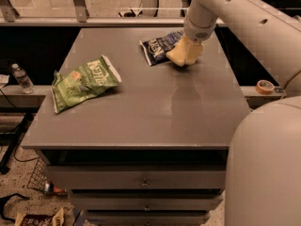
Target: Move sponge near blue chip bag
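Observation:
The pale yellow sponge (184, 53) is at the far right part of the grey table (141, 107), touching the right edge of the dark navy blue chip bag (160, 46), which lies flat with white lettering. My gripper (188, 51) comes down from the white arm (207, 13) directly onto the sponge, a little above the table. The arm's wrist covers the top of the sponge and the bag's right end.
A larger green chip bag (82, 83) lies at the table's left side. A water bottle (22, 78) stands on a ledge to the left. A tape roll (265, 86) lies on the right ledge. The robot's white body (268, 168) fills the lower right.

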`<state>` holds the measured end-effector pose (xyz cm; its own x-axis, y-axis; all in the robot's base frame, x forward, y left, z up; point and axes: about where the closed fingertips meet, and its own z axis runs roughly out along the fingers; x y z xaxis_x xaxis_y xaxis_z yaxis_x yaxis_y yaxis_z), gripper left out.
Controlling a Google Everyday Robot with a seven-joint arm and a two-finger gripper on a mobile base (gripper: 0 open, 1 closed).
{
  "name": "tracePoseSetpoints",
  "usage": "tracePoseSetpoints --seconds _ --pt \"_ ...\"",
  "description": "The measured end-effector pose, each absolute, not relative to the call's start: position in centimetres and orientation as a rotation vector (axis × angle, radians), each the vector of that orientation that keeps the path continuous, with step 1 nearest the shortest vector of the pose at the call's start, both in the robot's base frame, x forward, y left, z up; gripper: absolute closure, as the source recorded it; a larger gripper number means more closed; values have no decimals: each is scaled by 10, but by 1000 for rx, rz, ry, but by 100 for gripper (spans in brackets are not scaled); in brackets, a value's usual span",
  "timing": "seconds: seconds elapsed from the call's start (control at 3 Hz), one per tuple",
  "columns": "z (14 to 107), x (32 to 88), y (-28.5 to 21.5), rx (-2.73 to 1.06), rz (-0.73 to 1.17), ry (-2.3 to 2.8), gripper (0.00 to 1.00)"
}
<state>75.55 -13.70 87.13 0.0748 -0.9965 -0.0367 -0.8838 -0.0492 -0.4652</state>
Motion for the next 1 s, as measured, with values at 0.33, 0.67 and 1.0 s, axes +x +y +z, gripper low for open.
tracePoseSetpoints --seconds 0.33,0.67,1.0 --pt "868 756 -136 -1998 -419 1868 2" --pt "867 756 -136 -1999 -418 1869 0" --pt "871 762 -138 -2001 -456 1874 0"
